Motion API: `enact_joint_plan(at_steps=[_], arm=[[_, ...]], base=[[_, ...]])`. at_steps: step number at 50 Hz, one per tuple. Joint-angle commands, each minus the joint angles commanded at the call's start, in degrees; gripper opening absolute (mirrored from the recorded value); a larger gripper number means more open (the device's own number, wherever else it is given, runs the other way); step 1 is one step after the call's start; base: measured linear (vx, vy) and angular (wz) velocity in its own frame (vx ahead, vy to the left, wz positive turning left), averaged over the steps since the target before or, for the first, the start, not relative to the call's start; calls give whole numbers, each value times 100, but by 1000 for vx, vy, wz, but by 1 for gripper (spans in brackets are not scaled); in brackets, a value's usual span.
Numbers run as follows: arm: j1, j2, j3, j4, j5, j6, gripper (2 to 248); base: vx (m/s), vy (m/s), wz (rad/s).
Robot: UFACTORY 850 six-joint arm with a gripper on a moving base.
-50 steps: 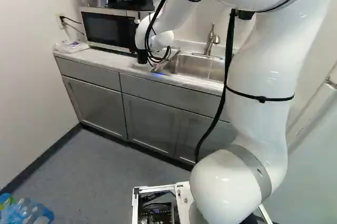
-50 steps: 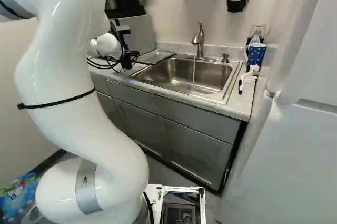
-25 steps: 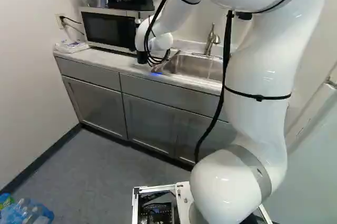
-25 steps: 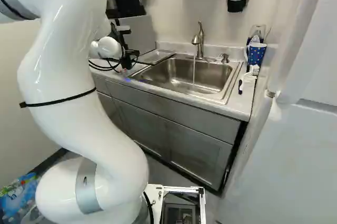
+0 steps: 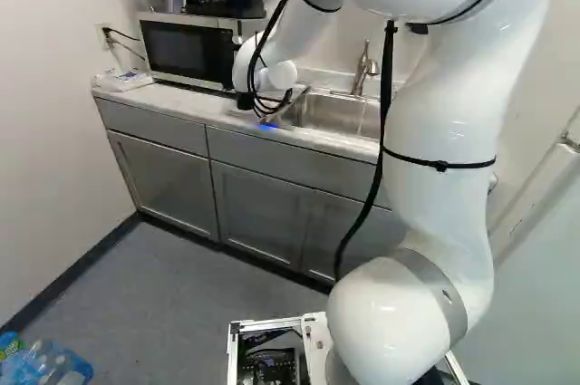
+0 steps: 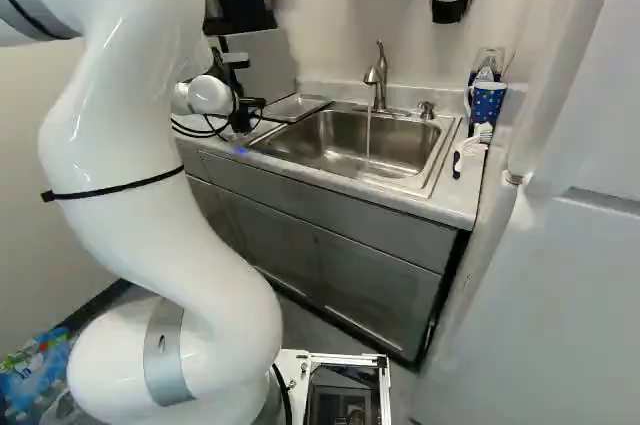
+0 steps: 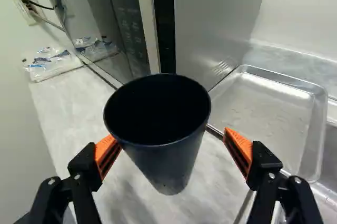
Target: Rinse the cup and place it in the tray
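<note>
- At the left of the right base view, my arm covers part of the table, and the gripper is a small dark tangle of parts and cables; I can't pick out the cup there or in the left base view.
- From the wrist, I have the dark cup upright on the table, mouth up, between the fingers and outside the tray.
- The fingers are released and wide apart: one orange pad is right by the cup's side, the other well off it. I can't tell whether the nearer one touches.
- Compared with a second ago, my arm's tall upright section has swung slightly, leftward in the left base view and rightward in the right one. The base has stayed put, and the sink and table look unchanged.
- Water runs from the faucet into the sink, as it did before.
- The cup's inside is too dark for me to read any contents. The shallow metal tray lies just beside the sink, small marks on its floor.
- Across the sink from the tray, a dotted blue mug stands near a brush; its inside is out of my sight.
</note>
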Motion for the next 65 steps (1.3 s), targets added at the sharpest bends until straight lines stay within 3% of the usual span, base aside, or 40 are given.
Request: enact_joint_plan(at_steps=[58, 64, 65], arm=[[62, -217, -216, 0, 126, 0, 247], [62, -217, -216, 0, 126, 0, 239], [62, -217, -216, 0, 126, 0, 201]], base=[[0, 0, 0], [0, 0, 0], [0, 0, 0]])
